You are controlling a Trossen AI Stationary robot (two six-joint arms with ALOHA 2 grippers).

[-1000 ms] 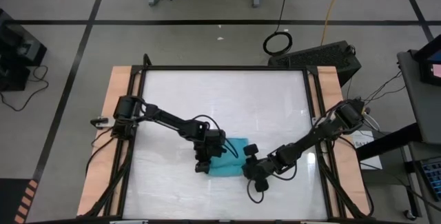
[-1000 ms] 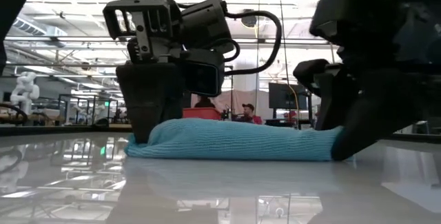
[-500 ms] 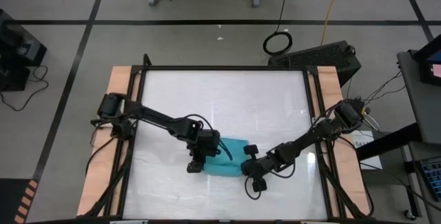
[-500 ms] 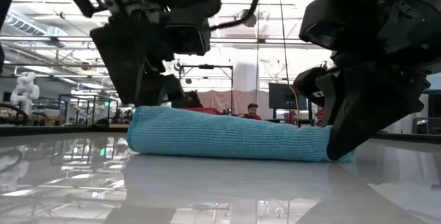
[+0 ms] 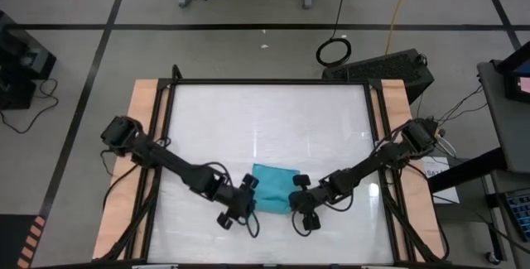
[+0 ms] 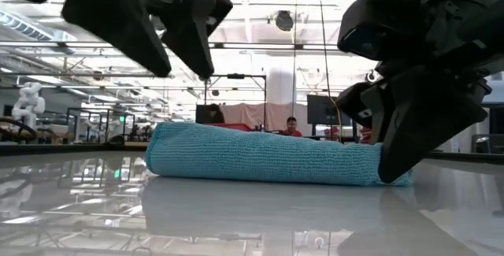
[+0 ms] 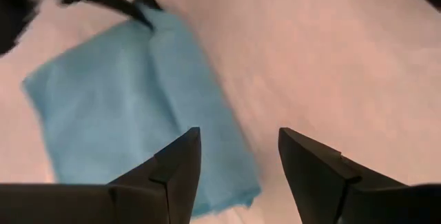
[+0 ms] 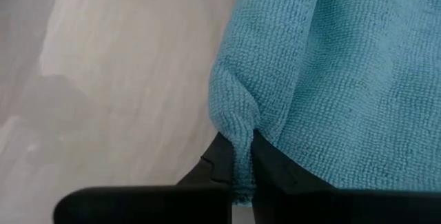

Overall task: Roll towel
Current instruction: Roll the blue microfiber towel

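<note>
The turquoise towel (image 5: pixel 272 188) lies on the white table top as a flat, folded, roughly square pad. My right gripper (image 5: pixel 296 196) is shut on its right end (image 6: pixel 390 165). My left gripper (image 5: pixel 247 204) hovers open over the towel's near left corner, clear of the cloth. It shows high in the low view (image 6: pixel 177 47). In the left wrist view (image 7: pixel 238 172) its two fingers stand apart above the towel (image 7: pixel 131 100) with nothing between them. My right gripper pinches a raised fold of cloth (image 8: pixel 238 138) between its two fingers, at the towel's right end beside the near corner (image 7: pixel 146 14). The fingers slant down from the table's right side. The towel lies on the table, slack, with only the pinched ridge drawn up.
The glossy white top (image 5: pixel 265 120) has free room across its far half and at the left. Wooden rails (image 5: pixel 141 136) run along both sides. A person (image 6: pixel 289 126) sits far off in the room behind the table.
My left gripper has let go of the towel's left end and opened. It has risen and rolled. The freed left end has sprung up rounder. The towel has stayed in place, with its right end still at my right gripper.
</note>
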